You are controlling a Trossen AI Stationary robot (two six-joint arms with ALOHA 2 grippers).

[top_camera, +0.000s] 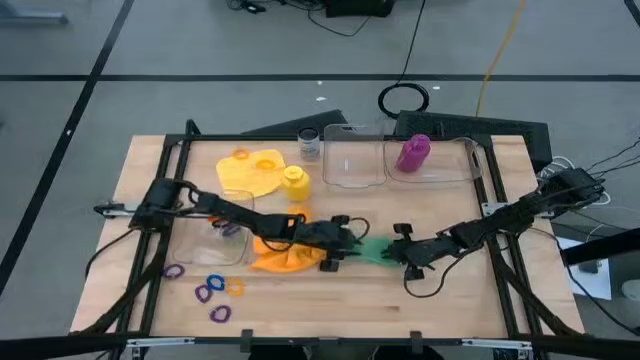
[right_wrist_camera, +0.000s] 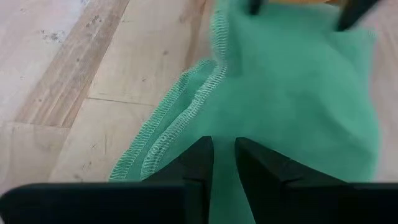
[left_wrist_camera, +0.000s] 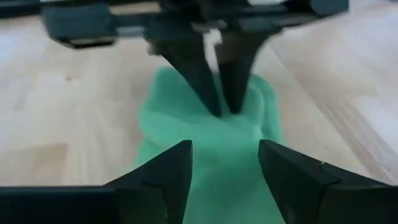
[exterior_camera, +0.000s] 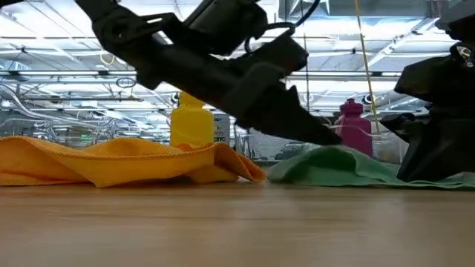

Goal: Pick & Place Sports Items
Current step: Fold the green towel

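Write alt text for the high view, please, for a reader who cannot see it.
Seen from above, both hands meet at a green cloth mid-table: the left hand open, the right hand slightly open over it. An orange cloth lies beside it.

High view: from above, facing down at a slant, far enough to take in the whole table (top_camera: 450, 300) and both arms.
Low view: at tabletop height, facing level across the wood into the room, very near the green cloth (exterior_camera: 349, 169) and orange cloth (exterior_camera: 111, 159).
Left wrist view: close over the green cloth (left_wrist_camera: 211, 149), facing the right gripper (left_wrist_camera: 225, 107).
Right wrist view: closer still, facing the opposite way.
Shared: green cloth in all four; yellow bottle (top_camera: 295, 181) and purple bottle (top_camera: 413, 153) in high and low.
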